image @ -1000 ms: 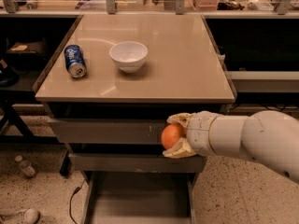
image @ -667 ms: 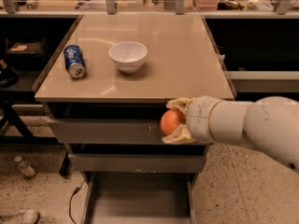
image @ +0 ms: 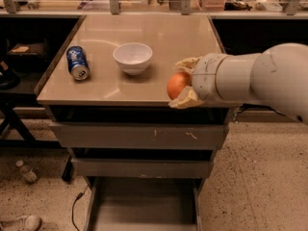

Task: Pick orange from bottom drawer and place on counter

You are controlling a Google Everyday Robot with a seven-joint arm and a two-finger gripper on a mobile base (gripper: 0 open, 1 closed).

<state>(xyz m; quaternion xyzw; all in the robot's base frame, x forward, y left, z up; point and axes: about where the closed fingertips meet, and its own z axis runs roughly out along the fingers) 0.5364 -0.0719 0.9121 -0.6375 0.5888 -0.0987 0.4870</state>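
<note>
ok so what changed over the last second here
The gripper, shut on the orange throughout, rose from in front of the drawer fronts to the front edge of the counter. The orange is not yet set down. The blue can, white bowl and open bottom drawer stayed put.

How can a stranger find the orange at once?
Look at the beige counter atop the grey cabinet. At its front edge, toward the right, the hand grips the orange: small, round, the only orange-coloured thing there, unlike the white bowl and blue can.
</note>
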